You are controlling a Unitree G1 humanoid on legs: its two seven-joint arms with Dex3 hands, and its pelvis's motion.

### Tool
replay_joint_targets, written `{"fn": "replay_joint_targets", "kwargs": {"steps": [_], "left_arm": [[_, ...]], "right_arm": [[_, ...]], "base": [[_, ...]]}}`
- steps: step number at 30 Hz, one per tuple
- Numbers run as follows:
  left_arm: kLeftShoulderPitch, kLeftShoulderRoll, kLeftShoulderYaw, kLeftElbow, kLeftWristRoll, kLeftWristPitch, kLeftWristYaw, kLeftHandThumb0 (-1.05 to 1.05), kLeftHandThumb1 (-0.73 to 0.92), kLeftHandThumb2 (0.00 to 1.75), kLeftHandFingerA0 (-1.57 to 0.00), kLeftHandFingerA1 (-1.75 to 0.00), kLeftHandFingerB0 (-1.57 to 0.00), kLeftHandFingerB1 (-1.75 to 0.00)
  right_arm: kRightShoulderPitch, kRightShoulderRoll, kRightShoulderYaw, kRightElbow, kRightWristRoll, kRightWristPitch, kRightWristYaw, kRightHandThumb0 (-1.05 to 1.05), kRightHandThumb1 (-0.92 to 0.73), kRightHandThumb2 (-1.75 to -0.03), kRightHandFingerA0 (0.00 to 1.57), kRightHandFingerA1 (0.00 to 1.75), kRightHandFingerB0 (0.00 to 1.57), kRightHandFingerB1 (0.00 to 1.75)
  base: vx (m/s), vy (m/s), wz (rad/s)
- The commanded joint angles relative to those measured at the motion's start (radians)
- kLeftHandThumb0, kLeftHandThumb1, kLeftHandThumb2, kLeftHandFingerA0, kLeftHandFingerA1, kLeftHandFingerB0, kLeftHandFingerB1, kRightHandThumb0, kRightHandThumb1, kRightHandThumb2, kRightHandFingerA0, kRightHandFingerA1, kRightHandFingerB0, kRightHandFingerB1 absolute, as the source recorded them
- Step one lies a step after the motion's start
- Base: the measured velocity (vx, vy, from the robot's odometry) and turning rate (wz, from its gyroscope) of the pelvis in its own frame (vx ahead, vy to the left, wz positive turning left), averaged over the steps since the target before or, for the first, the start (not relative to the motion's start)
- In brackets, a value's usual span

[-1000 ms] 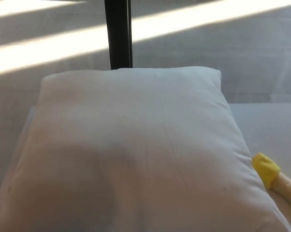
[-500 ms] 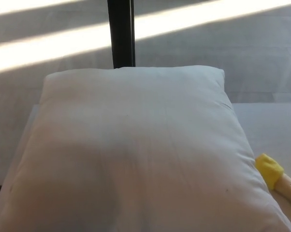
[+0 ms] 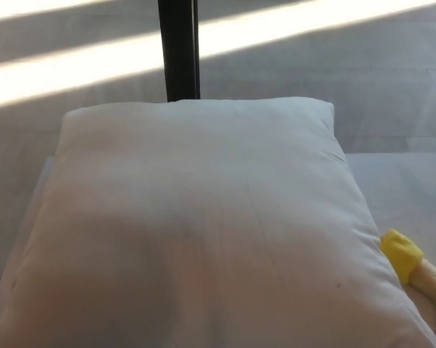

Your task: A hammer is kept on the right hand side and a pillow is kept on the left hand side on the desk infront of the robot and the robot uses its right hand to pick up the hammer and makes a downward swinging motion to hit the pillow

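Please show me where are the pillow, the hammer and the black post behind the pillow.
pillow (image 3: 196, 225), head view, middle of its white top face.
hammer (image 3: 401, 254), head view, its yellow part at the right edge, beside the pillow.
black post (image 3: 178, 51), head view, the upright part above the pillow's far edge.

soft, hazy pic w/ bright sun stripes on floor (image 3: 95, 61)

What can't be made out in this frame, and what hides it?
- Hammer: in the head view only a yellow end and a bit of pale handle show; the rest is cut off by the right edge and tucked beside the pillow.
- Both hands: not in view.
- Desk: mostly covered by the pillow; only a strip on the right shows.
- Pillow's near edge: cut off by the bottom edge.
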Motion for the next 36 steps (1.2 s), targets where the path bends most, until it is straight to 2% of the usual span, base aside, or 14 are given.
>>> {"fn": "replay_joint_targets", "kwargs": {"steps": [1, 13, 14, 15, 22, 23, 24, 28, 29, 31, 32, 33, 35, 36], "left_arm": [[0.006, 0.023, 0.001, 0.007, -0.021, -0.013, -0.005, -0.6, 0.75, 0.63, -0.72, -0.53, -0.54, -0.49], [0.013, 0.02, -0.002, 0.014, -0.03, -0.027, -0.016, -0.63, 0.74, 0.62, -0.7, -0.54, -0.55, -0.5], [0.01, 0.018, 0.006, 0.008, -0.042, -0.012, -0.006, -0.62, 0.73, 0.62, -0.71, -0.57, -0.59, -0.53], [0.01, 0.018, 0.005, 0.007, -0.042, -0.015, -0.007, -0.61, 0.74, 0.62, -0.72, -0.57, -0.61, -0.55], [0.011, 0.021, -0.009, 0.01, -0.033, -0.021, 0.006, -0.62, 0.74, 0.63, -0.72, -0.55, -0.55, -0.49], [0.012, 0.021, -0.005, 0.01, -0.038, -0.019, 0.001, -0.61, 0.75, 0.63, -0.73, -0.55, -0.55, -0.49], [0.013, 0.022, -0.008, 0.009, -0.038, -0.021, -0.003, -0.61, 0.76, 0.63, -0.72, -0.54, -0.58, -0.51], [0.011, 0.02, -0.002, 0.01, -0.046, -0.019, -0.003, -0.62, 0.74, 0.62, -0.74, -0.57, -0.59, -0.52], [0.011, 0.02, -0.005, 0.008, -0.044, -0.02, -0.004, -0.63, 0.74, 0.62, -0.73, -0.56, -0.58, -0.51], [0.012, 0.02, -0.006, 0.008, -0.044, -0.02, -0.005, -0.63, 0.74, 0.62, -0.73, -0.56, -0.58, -0.51], [0.012, 0.018, -0.003, 0.006, -0.048, -0.02, -0.003, -0.61, 0.75, 0.63, -0.72, -0.55, -0.56, -0.51], [0.012, 0.016, 0.006, 0.006, -0.059, -0.02, -0.009, -0.6, 0.74, 0.62, -0.72, -0.56, -0.55, -0.51], [0.013, 0.015, 0.01, 0.006, -0.062, -0.02, -0.012, -0.6, 0.74, 0.62, -0.72, -0.56, -0.55, -0.51], [0.011, 0.017, 0.008, 0.01, -0.059, -0.016, -0.012, -0.61, 0.75, 0.63, -0.7, -0.54, -0.53, -0.49]], "right_arm": [[0.0, -0.018, 0.099, -0.058, -0.077, 0.029, 0.08, -0.71, -0.66, -0.6, 0.27, 0.42, 0.37, 0.32], [0.003, -0.032, 0.351, -0.081, -0.23, 0.051, 0.173, -0.6, -0.6, -0.58, 0.38, 0.44, 0.41, 0.39], [-0.004, -0.032, 0.367, -0.067, -0.239, 0.057, 0.188, -0.67, -0.49, -0.85, 0.34, 0.54, 0.37, 0.51], [-0.013, -0.031, 0.381, -0.047, -0.254, 0.044, 0.189, -0.6, -0.61, -0.58, 0.39, 0.45, 0.43, 0.4], [-0.062, -0.03, 0.45, 0.046, -0.343, 0.016, 0.175, -0.65, -0.6, -0.6, 0.42, 0.42, 0.44, 0.37], [-0.064, -0.032, 0.464, 0.061, -0.362, 0.001, 0.171, -0.67, -0.5, -0.91, 0.4, 0.56, 0.3, 0.48], [-0.068, -0.034, 0.482, 0.079, -0.389, -0.02, 0.164, -0.67, -0.63, -0.6, 0.45, 0.44, 0.44, 0.38], [-0.07, -0.013, 0.551, 0.099, -0.463, -0.043, 0.132, -0.66, -0.64, -0.6, 0.42, 0.45, 0.45, 0.37], [-0.067, -0.004, 0.56, 0.099, -0.468, -0.043, 0.13, -0.71, -0.53, -0.91, 0.36, 0.54, 0.37, 0.5], [-0.067, -0.001, 0.563, 0.102, -0.471, -0.045, 0.128, -0.71, -0.53, -0.91, 0.36, 0.54, 0.37, 0.5], [-0.062, 0.025, 0.585, 0.104, -0.487, -0.051, 0.113, -0.66, -0.59, -0.6, 0.41, 0.45, 0.44, 0.38], [-0.06, 0.042, 0.606, 0.105, -0.509, -0.052, 0.102, -0.75, -0.52, -0.9, 0.38, 0.56, 0.37, 0.48], [-0.061, 0.046, 0.61, 0.108, -0.518, -0.053, 0.098, -0.75, -0.52, -0.9, 0.38, 0.56, 0.37, 0.48], [-0.061, 0.051, 0.621, 0.109, -0.534, -0.058, 0.095, -0.71, -0.6, -0.6, 0.4, 0.47, 0.45, 0.37]], "base": [[0.0, 0.0, 0.0], [0.0, 0.0, 0.0], [0.0, 0.0, 0.0], [0.0, 0.0, 0.0], [0.0, 0.0, 0.0], [0.0, 0.0, 0.0], [0.0, 0.0, 0.0], [0.0, 0.0, 0.0], [0.0, 0.0, 0.0], [0.0, 0.0, 0.0], [0.0, 0.0, 0.0], [0.0, 0.0, 0.0], [0.0, 0.0, 0.0], [0.0, 0.0, 0.0]]}}
